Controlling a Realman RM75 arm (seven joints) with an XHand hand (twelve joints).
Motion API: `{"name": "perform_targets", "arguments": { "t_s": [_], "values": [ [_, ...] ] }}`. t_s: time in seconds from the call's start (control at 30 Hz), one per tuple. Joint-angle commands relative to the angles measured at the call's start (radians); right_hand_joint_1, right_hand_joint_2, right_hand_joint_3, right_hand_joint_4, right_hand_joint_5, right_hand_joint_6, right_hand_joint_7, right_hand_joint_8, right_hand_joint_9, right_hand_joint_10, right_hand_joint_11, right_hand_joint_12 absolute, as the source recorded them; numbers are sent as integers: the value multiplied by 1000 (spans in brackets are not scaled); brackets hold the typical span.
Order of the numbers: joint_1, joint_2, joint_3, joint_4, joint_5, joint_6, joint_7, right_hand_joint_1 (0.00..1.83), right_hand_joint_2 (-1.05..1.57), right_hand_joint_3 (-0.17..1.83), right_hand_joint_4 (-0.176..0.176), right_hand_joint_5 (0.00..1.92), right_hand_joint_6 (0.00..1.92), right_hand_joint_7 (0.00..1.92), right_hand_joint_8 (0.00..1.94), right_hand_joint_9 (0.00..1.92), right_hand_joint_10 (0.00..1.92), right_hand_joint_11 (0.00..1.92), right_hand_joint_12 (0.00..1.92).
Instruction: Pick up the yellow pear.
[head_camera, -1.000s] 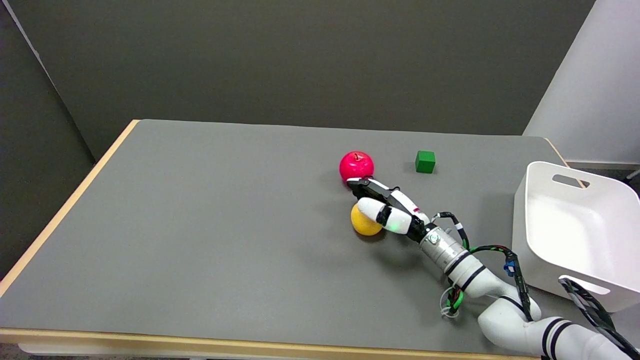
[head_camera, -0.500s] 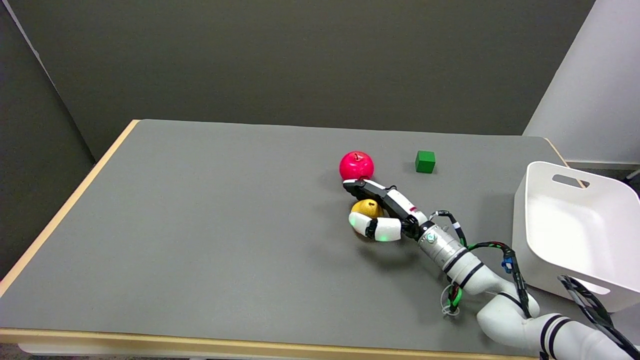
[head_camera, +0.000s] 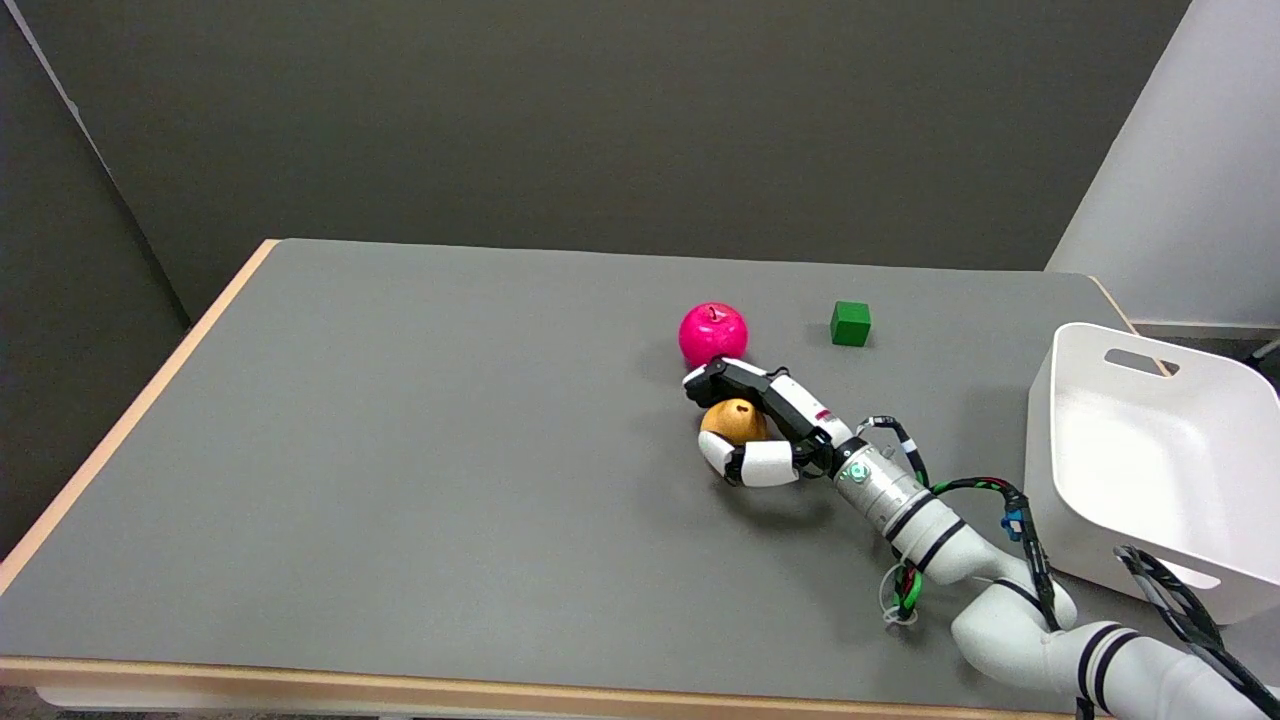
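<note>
Grasping the yellow pear (head_camera: 735, 421), right hand (head_camera: 762, 428) with fingers (head_camera: 725, 377) curled over the far side and thumb below, low over the grey table (head_camera: 400, 450). Just beyond the pear, a pink apple (head_camera: 712, 333); right of that apple, a green cube (head_camera: 850, 324). Far right of the pear, a white bin (head_camera: 1160, 450).

- yellow pear (head_camera: 735, 420): small, rounded, orange-yellow, dark stem end facing up
- sits low at the grey worktop (head_camera: 400, 450), right of centre
- robot hand (head_camera: 765, 430) fingers curl around it from far and near sides
</note>
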Motion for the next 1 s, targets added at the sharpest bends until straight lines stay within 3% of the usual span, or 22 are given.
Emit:
{"name": "perform_targets", "arguments": {
  "t_s": [0.03,0.1,0.17,0.23,0.3,0.57,0.7,0.87,1.0],
  "values": [
    [8,0,1,4,-2,-3,-42,1050,793,882,-38,328,1185,407,1195,458,1134,154,1581],
    [8,0,1,4,-2,-2,-42,1070,801,881,-46,341,1261,401,1309,468,1242,39,1761],
    [8,0,1,4,-2,1,-42,1071,825,854,-46,351,1319,407,1349,469,1284,11,1818],
    [8,0,1,4,0,2,-42,1029,1327,138,23,476,1723,549,1687,487,1374,2,1901],
    [8,0,1,4,1,4,-42,999,1382,71,31,448,1765,518,1717,464,1374,11,1831],
    [8,0,1,4,4,7,-42,960,1388,138,29,420,1797,477,1865,495,1709,4,1911],
    [8,0,1,5,5,11,-51,972,1346,237,2,389,1788,474,1904,497,1841,-1,1921],
    [10,0,8,7,8,30,-61,995,1284,321,-3,428,1755,520,1874,548,1853,1,1921],
    [13,0,23,11,8,51,-61,1002,1312,262,-16,419,1753,525,1864,562,1860,40,1920]
  ]
}}
